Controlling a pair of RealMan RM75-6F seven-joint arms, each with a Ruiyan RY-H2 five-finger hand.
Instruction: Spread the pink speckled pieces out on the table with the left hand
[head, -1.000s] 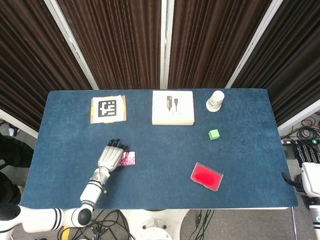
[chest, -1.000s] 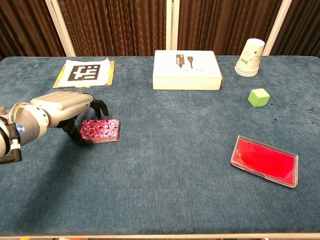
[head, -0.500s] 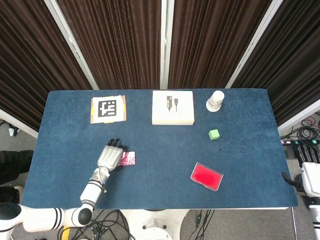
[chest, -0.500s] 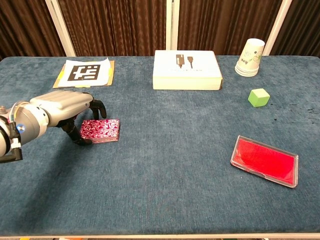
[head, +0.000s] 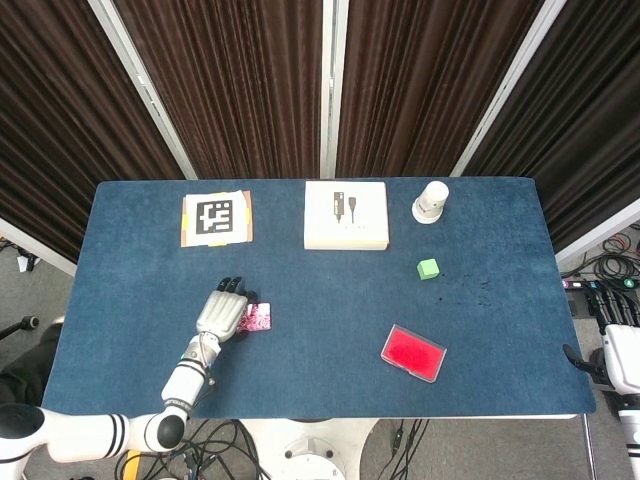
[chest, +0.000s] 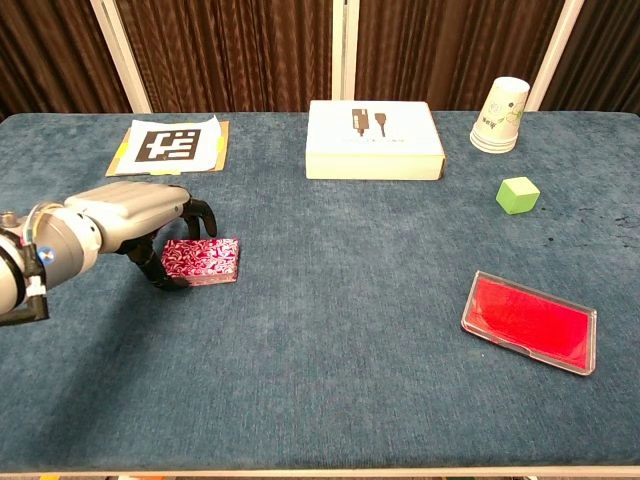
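Note:
The pink speckled pieces (chest: 205, 260) lie as one compact stack (head: 258, 317) on the blue table, left of centre. My left hand (chest: 130, 215) arches over the stack's left end. Its fingertips (chest: 204, 222) curl down at the far side and the thumb presses the near left corner, so it grips the stack. In the head view the left hand (head: 222, 313) covers the stack's left part. My right hand (head: 615, 345) hangs off the table's right edge, partly cut off by the frame, and how its fingers lie is unclear.
A red tray (chest: 528, 321) lies at the front right. A green cube (chest: 517, 194) and a paper cup stack (chest: 501, 115) stand at the back right. A white box (chest: 374, 139) sits at the back centre, a marker sheet (chest: 172, 145) at the back left.

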